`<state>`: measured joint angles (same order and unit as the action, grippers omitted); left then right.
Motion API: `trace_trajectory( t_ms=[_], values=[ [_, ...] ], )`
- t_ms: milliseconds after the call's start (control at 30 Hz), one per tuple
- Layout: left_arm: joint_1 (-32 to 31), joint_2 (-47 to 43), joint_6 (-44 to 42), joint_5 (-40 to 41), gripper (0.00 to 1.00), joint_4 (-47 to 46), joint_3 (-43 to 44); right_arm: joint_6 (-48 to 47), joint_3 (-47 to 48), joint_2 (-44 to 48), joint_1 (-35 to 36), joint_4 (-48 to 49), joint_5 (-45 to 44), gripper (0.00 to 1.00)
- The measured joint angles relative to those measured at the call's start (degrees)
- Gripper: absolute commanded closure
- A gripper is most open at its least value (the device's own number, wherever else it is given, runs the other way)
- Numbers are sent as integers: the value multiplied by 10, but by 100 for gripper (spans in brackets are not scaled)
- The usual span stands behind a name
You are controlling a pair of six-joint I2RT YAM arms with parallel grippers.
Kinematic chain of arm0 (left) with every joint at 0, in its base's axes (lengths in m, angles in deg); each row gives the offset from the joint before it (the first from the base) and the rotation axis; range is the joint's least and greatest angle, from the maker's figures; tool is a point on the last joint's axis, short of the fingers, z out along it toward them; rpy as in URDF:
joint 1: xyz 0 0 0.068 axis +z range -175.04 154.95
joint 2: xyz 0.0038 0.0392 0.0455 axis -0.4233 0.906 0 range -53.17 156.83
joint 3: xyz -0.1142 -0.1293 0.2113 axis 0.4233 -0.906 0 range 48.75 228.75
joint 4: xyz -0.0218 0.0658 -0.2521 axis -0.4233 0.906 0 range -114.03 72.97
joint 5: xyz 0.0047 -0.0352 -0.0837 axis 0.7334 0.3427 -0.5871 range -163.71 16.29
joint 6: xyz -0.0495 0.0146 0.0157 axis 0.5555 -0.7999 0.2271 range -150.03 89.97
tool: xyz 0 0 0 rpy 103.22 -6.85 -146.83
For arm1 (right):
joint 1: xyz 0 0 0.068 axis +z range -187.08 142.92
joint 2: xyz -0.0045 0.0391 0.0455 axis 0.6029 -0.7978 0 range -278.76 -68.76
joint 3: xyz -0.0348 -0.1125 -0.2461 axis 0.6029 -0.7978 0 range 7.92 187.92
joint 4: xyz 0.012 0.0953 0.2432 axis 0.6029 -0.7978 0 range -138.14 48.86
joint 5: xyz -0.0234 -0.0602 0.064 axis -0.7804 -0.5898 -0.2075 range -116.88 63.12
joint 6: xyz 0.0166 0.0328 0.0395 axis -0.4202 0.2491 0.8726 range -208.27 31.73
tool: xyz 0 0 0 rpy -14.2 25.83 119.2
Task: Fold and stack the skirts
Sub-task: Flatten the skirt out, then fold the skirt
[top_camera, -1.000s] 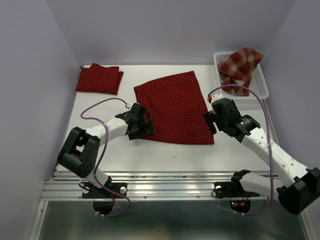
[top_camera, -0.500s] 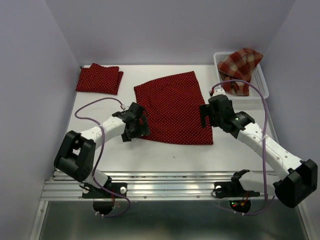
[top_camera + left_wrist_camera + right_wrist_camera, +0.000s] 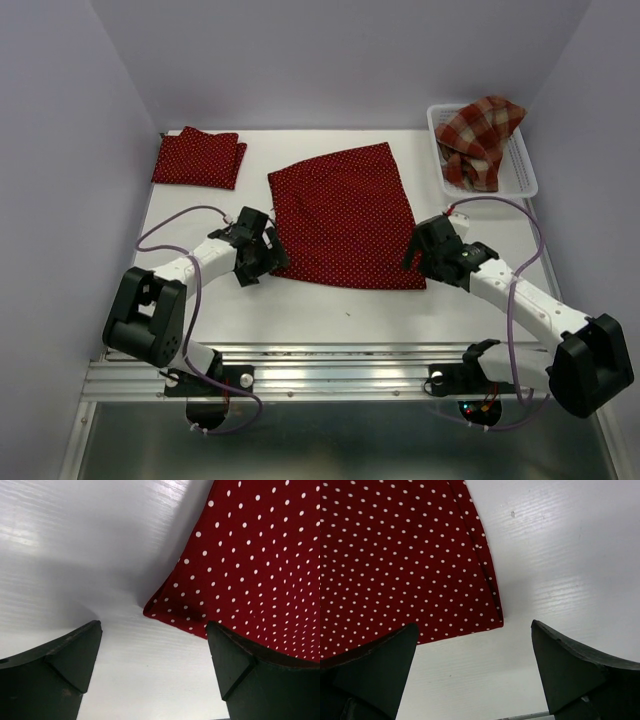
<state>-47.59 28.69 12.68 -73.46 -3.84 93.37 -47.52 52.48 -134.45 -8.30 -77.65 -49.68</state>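
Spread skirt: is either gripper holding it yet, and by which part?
Nothing is held. The left gripper and right gripper hang with jaws open over the two near corners of the skirt, not closed on the cloth.

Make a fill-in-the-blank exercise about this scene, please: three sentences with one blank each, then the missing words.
1. The white mesh plastic basket, at the far ____ corner, holds the red-and-cream plaid skirt.
2. The left gripper and the right gripper are both ____, each at a near corner of the spread dark red polka-dot skirt.
3. The other dark red polka-dot skirt, at the far left corner, lies ____ into a small rectangle.

Missing words: right; open; folded.
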Motion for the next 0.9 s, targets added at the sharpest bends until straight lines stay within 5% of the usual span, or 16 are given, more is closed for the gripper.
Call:
trace_trajectory(
  t_ms=[167, 400, 467, 633, 767, 900],
  values=[
    [11, 25, -5, -32, 38, -37, -5, 41, -34, -20, -16, 17, 8, 27],
    [13, 52, -27, -87, 87, -77, -8, 78, -96, -22, -38, 63, 34, 34],
    [13, 54, -32, -93, 100, -76, -10, 86, -109, -22, -41, 73, 45, 43],
    [13, 54, -40, -97, 100, -73, -10, 97, -136, -23, -43, 101, 53, 61],
    [13, 54, -48, -105, 100, -71, -10, 100, -145, -25, -47, 126, 65, 99],
    [13, 49, -56, -113, 100, -56, -10, 103, -162, -11, -48, 150, 79, 99]
  ],
)
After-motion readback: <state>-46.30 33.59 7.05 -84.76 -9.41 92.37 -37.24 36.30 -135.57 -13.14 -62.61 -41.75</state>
